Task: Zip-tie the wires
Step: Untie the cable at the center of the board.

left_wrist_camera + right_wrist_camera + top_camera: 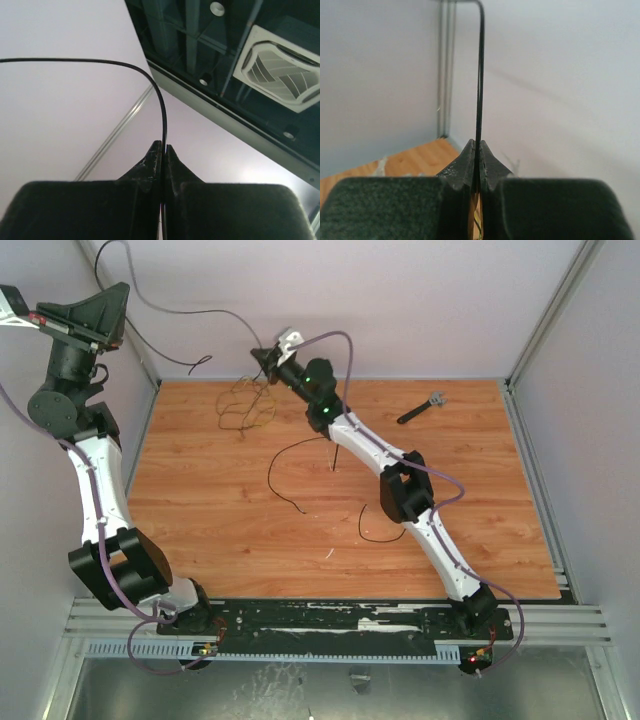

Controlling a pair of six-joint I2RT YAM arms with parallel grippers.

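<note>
Above the table's (200,520) far edge, toward its far-left corner, the right gripper (477,146) is pinching the zip tie (480,75) between closed fingers. The wires (245,408) are sitting in loose loops just beside it. Beyond the left edge, the raised left gripper (163,147) is clamping a thin black strand (164,125) of unclear identity.

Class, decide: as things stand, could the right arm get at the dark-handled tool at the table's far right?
Probably, though not to grasp it yet. The tool lies uncovered in the open, but the right claw is shut on a thin black strand and must release first.
</note>
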